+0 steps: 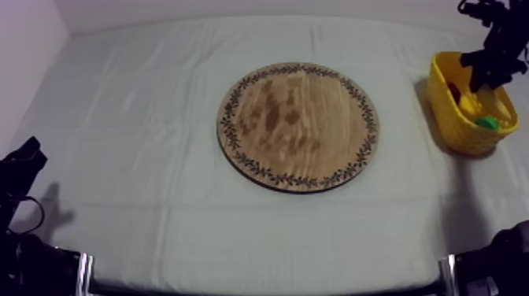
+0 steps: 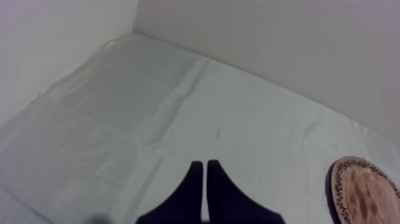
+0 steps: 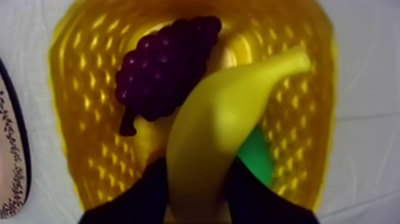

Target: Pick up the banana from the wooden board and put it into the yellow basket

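Our left gripper (image 2: 205,179), fingers together on nothing, sits low over the table (image 2: 178,107), with the wooden board (image 2: 363,190) ahead and off to one side. Our right gripper (image 3: 196,187) is clamped on the banana (image 3: 232,113) directly above the yellow basket (image 3: 83,89), and the bunch of grapes (image 3: 163,65) lies in the basket beneath it.

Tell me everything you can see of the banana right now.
The banana is plain bright yellow, smooth and glossy like plastic, curved, and tapers to a narrow tip. The right gripper is shut on its thick end, one black finger at each side. It hangs over the yellow basket, above the bunch of grapes and a green thing. Whether it touches them cannot be told.
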Action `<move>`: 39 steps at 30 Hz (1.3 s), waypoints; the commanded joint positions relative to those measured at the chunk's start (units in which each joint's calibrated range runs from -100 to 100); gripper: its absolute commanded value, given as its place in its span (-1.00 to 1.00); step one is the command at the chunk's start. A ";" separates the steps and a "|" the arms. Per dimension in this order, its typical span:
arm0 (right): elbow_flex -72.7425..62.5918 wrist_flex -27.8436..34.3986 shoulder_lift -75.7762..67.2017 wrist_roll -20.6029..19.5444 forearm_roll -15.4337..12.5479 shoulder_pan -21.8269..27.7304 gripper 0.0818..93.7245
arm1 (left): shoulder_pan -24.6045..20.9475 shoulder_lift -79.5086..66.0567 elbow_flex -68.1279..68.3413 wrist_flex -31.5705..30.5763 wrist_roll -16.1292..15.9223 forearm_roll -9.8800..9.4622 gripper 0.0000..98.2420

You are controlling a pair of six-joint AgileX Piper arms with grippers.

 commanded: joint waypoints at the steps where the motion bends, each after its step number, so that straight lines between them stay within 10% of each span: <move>1: 0.53 -0.96 1.34 -0.32 0.04 -0.12 -0.28 | -0.02 0.02 0.03 -0.01 0.01 -0.01 -1.00; 18: 2.24 -5.14 1.90 -2.89 0.11 -1.56 0.81 | -0.02 0.02 0.03 -0.01 0.00 -0.01 -1.00; 27: 3.34 -6.10 -3.37 -2.80 -0.54 -0.87 0.81 | -0.02 0.02 0.03 -0.01 0.00 -0.01 -1.00; 39: 13.28 -13.65 -20.56 -0.77 -4.00 1.32 0.25 | -0.02 0.02 0.03 -0.01 0.00 -0.01 -1.00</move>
